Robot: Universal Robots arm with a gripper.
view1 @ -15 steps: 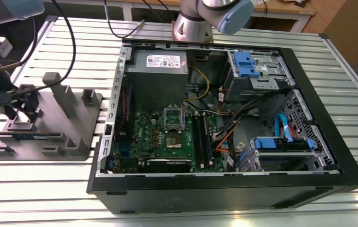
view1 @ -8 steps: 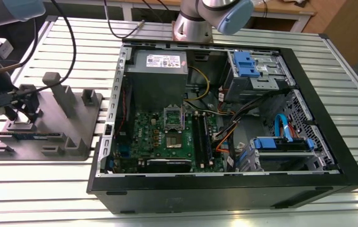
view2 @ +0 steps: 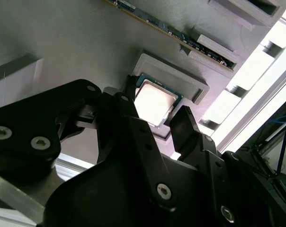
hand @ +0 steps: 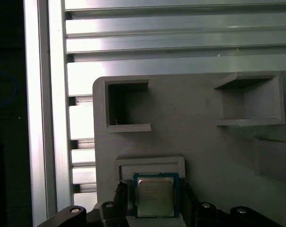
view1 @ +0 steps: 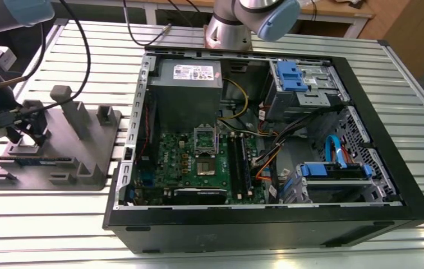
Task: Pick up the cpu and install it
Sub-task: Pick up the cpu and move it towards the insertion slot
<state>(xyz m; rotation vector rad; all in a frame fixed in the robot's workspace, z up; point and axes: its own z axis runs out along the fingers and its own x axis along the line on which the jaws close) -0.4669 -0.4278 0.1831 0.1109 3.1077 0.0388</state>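
Gripper [view2: 156, 104] open, jaws straddling cpu [hand: 155, 196], not clamped; cpu seated in grey holder [hand: 204, 142] pocket; pickup, install both undone.

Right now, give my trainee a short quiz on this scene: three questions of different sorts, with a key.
1. True or false: the cpu already sits in the socket on the motherboard.
2. Multiple choice: the claw is nearest to A) the cpu, B) the blue drive bay, C) the power supply.
3. Fill the gap: in the exterior view, the grey fixture tray lies on the slatted table to the ____ of the computer case.

Key
1. False: it lies in a recess of the grey fixture tray.
2. A.
3. Left, meaning the exterior view's left.
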